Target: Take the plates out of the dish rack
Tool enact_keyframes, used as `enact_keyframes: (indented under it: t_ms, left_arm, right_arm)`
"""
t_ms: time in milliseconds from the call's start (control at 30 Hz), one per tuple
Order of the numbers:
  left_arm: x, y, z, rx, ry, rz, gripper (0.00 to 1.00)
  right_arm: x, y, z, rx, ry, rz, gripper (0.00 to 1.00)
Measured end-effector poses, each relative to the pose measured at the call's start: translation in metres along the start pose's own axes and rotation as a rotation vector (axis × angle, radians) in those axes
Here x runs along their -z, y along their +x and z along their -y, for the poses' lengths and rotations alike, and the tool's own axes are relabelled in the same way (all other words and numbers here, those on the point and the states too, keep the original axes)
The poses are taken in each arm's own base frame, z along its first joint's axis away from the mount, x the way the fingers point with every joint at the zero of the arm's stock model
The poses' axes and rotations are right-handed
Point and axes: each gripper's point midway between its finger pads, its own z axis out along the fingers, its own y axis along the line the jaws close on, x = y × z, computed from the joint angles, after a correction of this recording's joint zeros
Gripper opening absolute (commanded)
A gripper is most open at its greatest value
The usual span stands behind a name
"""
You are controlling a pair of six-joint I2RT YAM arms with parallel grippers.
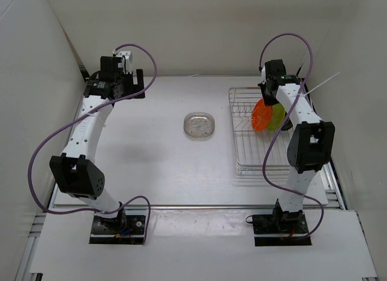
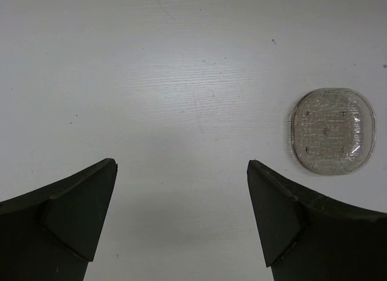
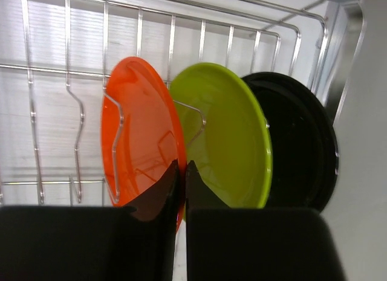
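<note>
The right end effector (image 3: 184, 172) is pinched narrow on the near rim of the orange plate (image 3: 136, 130). The plate stands on edge in the dish rack (image 3: 36, 66), beside the yellow-green plate (image 3: 230, 136). The left end effector (image 2: 181, 172), wide open, hangs well left of the dish rack.

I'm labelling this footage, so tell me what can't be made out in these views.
Black plate: hidden under the right arm in the top view; half covered by the yellow-green plate in the right wrist view.
Plates' bottom edges in the dish rack: right wrist view, blocked by the right claw, shut on the orange plate.
</note>
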Motion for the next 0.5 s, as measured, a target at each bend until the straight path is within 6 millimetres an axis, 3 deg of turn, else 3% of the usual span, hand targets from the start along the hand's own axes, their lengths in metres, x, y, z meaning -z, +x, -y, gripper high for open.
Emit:
enact_keyframes:
  t_ms: [200, 500]
  left_arm:
    - [0.001, -0.001, -0.007, 0.010, -0.011, 0.005, 1.00]
    - [0.001, -0.002, -0.007, 0.020, 0.003, 0.016, 1.00]
  right_arm:
    - [0.006, 0.002, 0.001, -0.002, 0.066, -0.023, 0.00]
    - [0.043, -0.019, 0.004, 0.052, 0.262, -0.005, 0.00]
